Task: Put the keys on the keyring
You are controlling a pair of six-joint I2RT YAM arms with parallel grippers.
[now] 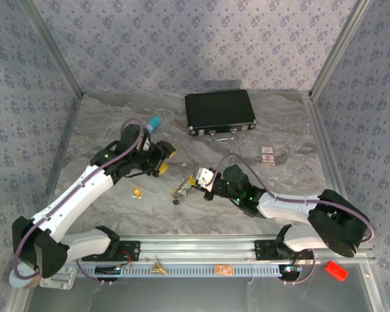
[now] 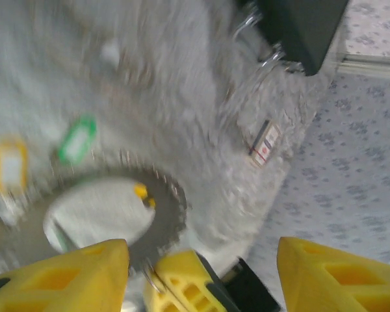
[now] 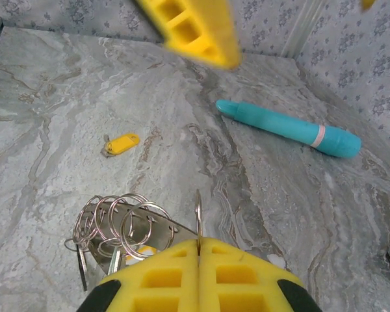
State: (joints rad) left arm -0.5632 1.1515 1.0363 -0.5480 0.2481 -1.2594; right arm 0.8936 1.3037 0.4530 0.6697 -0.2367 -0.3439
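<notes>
Marbled table, black case, teal pen, yellow-tagged key

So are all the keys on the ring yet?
Not yet. A green tag and a yellow tag already seem to hang on the keyring, which the right tool pinches shut. The left tool is open, holding nothing. One yellow key lies loose on the table, so it is left to add.
</notes>
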